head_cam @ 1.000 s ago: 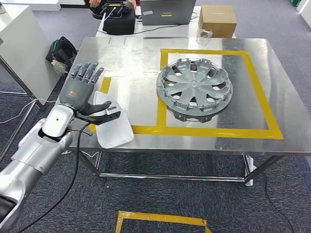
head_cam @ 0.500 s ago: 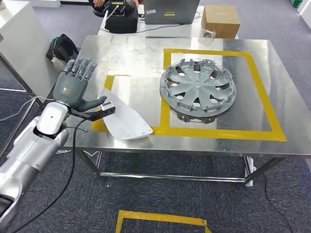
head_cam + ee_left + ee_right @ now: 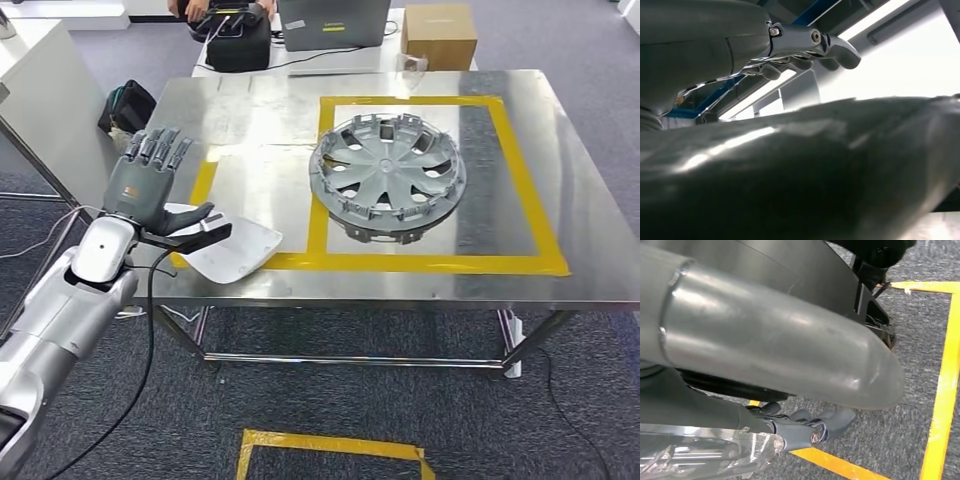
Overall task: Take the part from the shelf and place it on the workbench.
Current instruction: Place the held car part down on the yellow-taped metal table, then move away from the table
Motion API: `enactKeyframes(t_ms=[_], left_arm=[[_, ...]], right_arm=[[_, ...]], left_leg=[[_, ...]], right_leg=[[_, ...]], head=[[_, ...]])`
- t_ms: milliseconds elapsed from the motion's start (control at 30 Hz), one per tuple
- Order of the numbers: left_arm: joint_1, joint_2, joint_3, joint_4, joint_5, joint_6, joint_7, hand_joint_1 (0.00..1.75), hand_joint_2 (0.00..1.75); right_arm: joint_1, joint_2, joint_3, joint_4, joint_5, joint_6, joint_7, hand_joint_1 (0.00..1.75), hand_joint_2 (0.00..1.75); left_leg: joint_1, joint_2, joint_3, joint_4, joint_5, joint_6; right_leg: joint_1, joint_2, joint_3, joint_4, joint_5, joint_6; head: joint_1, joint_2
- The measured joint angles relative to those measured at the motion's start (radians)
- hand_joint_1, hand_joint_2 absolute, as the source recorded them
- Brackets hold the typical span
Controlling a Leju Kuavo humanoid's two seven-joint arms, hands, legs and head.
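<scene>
Wheel cover (image 3: 386,178) on bench (image 3: 581,250), right of flat part (image 3: 234,250) at front-left edge; box (image 3: 438,36) behind bench.

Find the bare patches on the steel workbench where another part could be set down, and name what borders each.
Bare steel lies right of the wheel cover inside the yellow tape frame, and outside it toward the workbench edge. The near-left corner is crowded by the left hand and white part.
</scene>
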Motion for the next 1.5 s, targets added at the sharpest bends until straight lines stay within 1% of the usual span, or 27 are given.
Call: enactKeyframes(t_ms=[67, 133, 167, 233, 300, 333, 433, 500, 567, 600, 633, 667, 700, 800, 833, 900, 933, 1000, 1067, 1100, 1133, 1200, 1267, 1333, 1367, 1433, 1500], left_arm=[[0.004, 0.002, 0.004, 0.001, 0.001, 0.000, 0.000, 0.00, 0.00], [0.011, 0.003, 0.005, 0.003, 0.002, 0.000, 0.000, 0.00, 0.00], [0.013, 0.004, 0.006, 0.003, 0.002, 0.000, 0.000, 0.00, 0.00], [0.013, 0.006, 0.007, 0.004, 0.003, 0.001, 0.000, 0.00, 0.00], [0.010, 0.007, 0.008, 0.004, 0.003, 0.001, 0.000, 0.00, 0.00], [0.009, 0.008, 0.008, 0.004, 0.003, 0.001, 0.000, 0.00, 0.00], [0.012, 0.008, 0.009, 0.004, 0.003, 0.001, 0.000, 0.00, 0.00], [0.013, 0.008, 0.009, 0.005, 0.003, 0.001, 0.000, 0.00, 0.00], [0.016, 0.008, 0.011, 0.005, 0.003, 0.002, 0.000, 0.00, 0.00], [0.019, 0.009, 0.012, 0.006, 0.002, 0.002, 0.001, 0.00, 0.00], [0.022, 0.010, 0.014, 0.007, 0.002, 0.002, 0.001, 0.00, 0.00], [0.024, 0.011, 0.014, 0.007, 0.002, 0.002, 0.002, 0.00, 0.00], [0.026, 0.012, 0.016, 0.008, 0.002, 0.002, 0.002, 0.00, 0.00], [0.027, 0.016, 0.023, 0.008, 0.000, 0.003, 0.003, 0.00, 0.00], [0.028, 0.017, 0.026, 0.008, -0.001, 0.003, 0.004, 0.00, 0.00], [0.030, 0.018, 0.029, 0.008, -0.004, 0.004, 0.005, 0.00, 0.00], [0.031, 0.020, 0.029, 0.008, -0.005, 0.005, 0.006, 0.00, 0.00], [0.033, 0.025, 0.030, 0.009, -0.007, 0.005, 0.008, 0.00, 0.00], [0.033, 0.028, 0.031, 0.010, -0.009, 0.005, 0.009, 0.00, 0.00], [0.035, 0.028, 0.031, 0.010, -0.009, 0.005, 0.010, 0.00, 0.00], [0.037, 0.028, 0.031, 0.010, -0.009, 0.005, 0.010, 0.00, 0.00], [0.040, 0.028, 0.031, 0.011, -0.009, 0.005, 0.010, 0.00, 0.00], [0.040, 0.028, 0.032, 0.011, -0.009, 0.005, 0.010, 0.00, 0.00], [0.037, 0.027, 0.032, 0.011, -0.009, 0.005, 0.010, 0.00, 0.00], [0.037, 0.026, 0.032, 0.011, -0.009, 0.005, 0.010, 0.00, 0.00], [0.038, 0.025, 0.031, 0.011, -0.010, 0.002, 0.010, 0.00, 0.00], [0.037, 0.021, 0.031, 0.012, -0.012, -0.001, 0.009, 0.00, 0.00]], right_arm=[[0.000, 0.000, 0.000, 0.000, 0.000, -0.003, 0.000, 0.00, 0.00], [0.000, 0.000, 0.000, 0.000, 0.000, -0.005, 0.000, 0.00, 0.00], [0.000, 0.000, 0.000, 0.000, 0.000, -0.005, 0.000, 0.00, 0.00], [-0.001, 0.000, 0.000, 0.000, 0.000, -0.005, 0.000, 0.00, 0.00], [-0.002, 0.000, 0.000, 0.000, 0.000, -0.005, 0.000, 0.00, 0.00], [-0.002, 0.000, 0.000, 0.000, 0.000, -0.005, 0.000, 0.00, 0.00], [-0.001, 0.000, 0.000, 0.000, 0.001, -0.008, 0.000, 0.00, 0.00], [-0.002, 0.000, 0.000, 0.000, 0.001, -0.010, 0.001, 0.00, 0.00], [-0.002, -0.001, 0.000, 0.000, 0.001, -0.011, 0.002, 0.00, 0.00], [-0.002, -0.001, 0.000, 0.000, 0.001, -0.012, 0.002, 0.00, 0.00], [-0.002, -0.001, 0.000, 0.000, 0.002, -0.012, 0.002, 0.00, 0.00], [-0.002, -0.001, 0.000, 0.000, 0.002, -0.012, 0.002, 0.00, 0.00], [-0.002, -0.001, 0.000, 0.000, 0.002, -0.012, 0.002, 0.00, 0.00], [-0.006, -0.002, 0.000, -0.001, 0.004, -0.012, 0.002, 0.00, 0.00], [-0.006, -0.002, 0.000, -0.001, 0.004, -0.013, 0.002, 0.00, 0.00], [-0.007, -0.002, 0.000, -0.001, 0.006, -0.014, 0.003, 0.00, 0.00], [-0.007, -0.002, 0.000, -0.001, 0.006, -0.015, 0.004, 0.00, 0.00], [-0.008, -0.001, 0.000, -0.001, 0.008, -0.016, 0.006, 0.00, 0.00], [-0.009, -0.001, 0.000, -0.002, 0.010, -0.017, 0.007, 0.00, 0.00], [-0.008, -0.001, 0.000, -0.002, 0.010, -0.017, 0.007, 0.00, 0.00], [-0.008, -0.001, 0.000, -0.002, 0.010, -0.017, 0.008, 0.00, 0.00], [-0.008, -0.001, 0.000, -0.002, 0.011, -0.017, 0.008, 0.00, 0.00], [-0.009, -0.001, 0.000, -0.002, 0.011, -0.017, 0.008, 0.00, 0.00], [-0.009, -0.002, 0.000, -0.002, 0.011, -0.017, 0.008, 0.00, 0.00], [-0.009, -0.002, 0.000, -0.002, 0.010, -0.017, 0.008, 0.00, 0.00], [-0.007, -0.003, 0.000, -0.002, 0.010, -0.017, 0.008, 0.00, 0.00], [-0.005, -0.003, 0.000, -0.002, 0.010, -0.017, 0.009, 0.00, 0.00]], left_leg=[[0.000, 0.002, -0.054, 0.139, -0.076, -0.004], [-0.001, 0.002, -0.071, 0.206, -0.094, -0.001], [-0.001, 0.002, -0.051, 0.182, -0.074, 0.002], [-0.002, 0.003, 0.033, 0.054, -0.018, 0.010], [-0.006, 0.003, 0.105, -0.064, 0.007, 0.015], [-0.008, 0.003, 0.119, -0.091, 0.008, 0.018], [-0.006, 0.004, 0.108, -0.105, 0.024, 0.031], [-0.003, 0.006, 0.091, -0.109, 0.043, 0.043], [-0.005, 0.006, 0.067, -0.108, 0.062, 0.050], [-0.006, 0.006, 0.054, -0.108, 0.072, 0.051], [-0.007, 0.006, 0.041, -0.107, 0.082, 0.051], [-0.009, 0.006, 0.030, -0.107, 0.091, 0.051], [-0.010, 0.005, 0.019, -0.107, 0.100, 0.050], [-0.012, 0.003, -0.003, -0.106, 0.126, 0.040], [-0.012, 0.003, -0.006, -0.107, 0.134, 0.034], [-0.010, 0.003, -0.008, -0.111, 0.150, 0.022], [-0.009, 0.003, -0.012, -0.110, 0.147, 0.016], [-0.008, 0.003, -0.031, -0.067, 0.087, 0.005], [-0.004, 0.004, -0.066, 0.056, -0.019, -0.006], [-0.002, 0.004, -0.080, 0.123, -0.052, -0.011], [0.000, 0.004, -0.084, 0.170, -0.061, -0.014], [0.004, 0.004, -0.045, 0.164, -0.023, -0.021], [0.011, 0.004, 0.057, 0.038, 0.012, -0.029], [0.013, 0.003, 0.137, -0.081, -0.001, -0.021], [0.010, 0.002, 0.148, -0.105, -0.009, -0.011], [0.008, 0.004, 0.132, -0.108, 0.001, 0.013], [0.008, 0.007, 0.111, -0.108, 0.022, 0.034]], right_leg=[[0.002, -0.004, -0.014, -0.001, 0.010, -0.011], [0.004, -0.008, -0.029, 0.000, 0.021, -0.014], [0.005, -0.008, -0.035, 0.000, 0.027, -0.013], [0.006, -0.009, -0.045, 0.000, 0.037, -0.007], [0.009, -0.009, -0.052, 0.000, 0.049, 0.003], [0.010, -0.009, -0.054, -0.001, 0.055, 0.009], [0.009, -0.009, -0.064, -0.004, 0.064, 0.028], [0.009, -0.009, -0.091, 0.056, 0.006, 0.037], [0.010, -0.010, -0.133, 0.189, -0.084, 0.043], [0.011, -0.010, -0.146, 0.247, -0.109, 0.044], [0.012, -0.010, -0.144, 0.274, -0.112, 0.044], [0.012, -0.010, -0.125, 0.266, -0.097, 0.042], [0.013, -0.010, -0.086, 0.219, -0.070, 0.039], [0.019, -0.008, 0.055, 0.012, -0.041, 0.021], [0.022, -0.008, 0.073, -0.022, -0.046, 0.015], [0.024, -0.007, 0.068, -0.034, -0.037, 0.003], [0.022, -0.009, 0.062, -0.037, -0.029, -0.004], [0.016, -0.012, 0.047, -0.042, -0.004, -0.018], [0.014, -0.014, 0.019, -0.042, 0.021, -0.023], [0.013, -0.015, 0.003, -0.042, 0.034, -0.021], [0.012, -0.016, -0.012, -0.041, 0.045, -0.019], [0.007, -0.018, -0.040, -0.039, 0.067, -0.013], [0.004, -0.018, -0.064, -0.033, 0.085, -0.002], [0.006, -0.017, -0.081, -0.025, 0.102, 0.011], [0.006, -0.017, -0.086, -0.026, 0.111, 0.018], [0.004, -0.017, -0.094, -0.031, 0.124, 0.030], [0.002, -0.017, -0.116, 0.004, 0.076, 0.039]], head=[[-0.002, 0.000], [-0.002, 0.000], [-0.002, 0.000], [-0.002, 0.000], [-0.002, 0.000], [-0.002, 0.000], [0.000, 0.000], [0.004, 0.000], [0.008, 0.000], [0.007, 0.000], [0.007, 0.000], [0.007, 0.000], [0.007, 0.000], [0.006, 0.000], [0.007, 0.000], [0.009, 0.000], [0.011, 0.000], [0.006, 0.000], [0.001, 0.000], [0.001, 0.000], [0.001, 0.000], [0.001, 0.000], [-0.001, 0.000], [-0.003, 0.000], [-0.004, 0.000], [-0.003, 0.000], [-0.002, 0.000]])
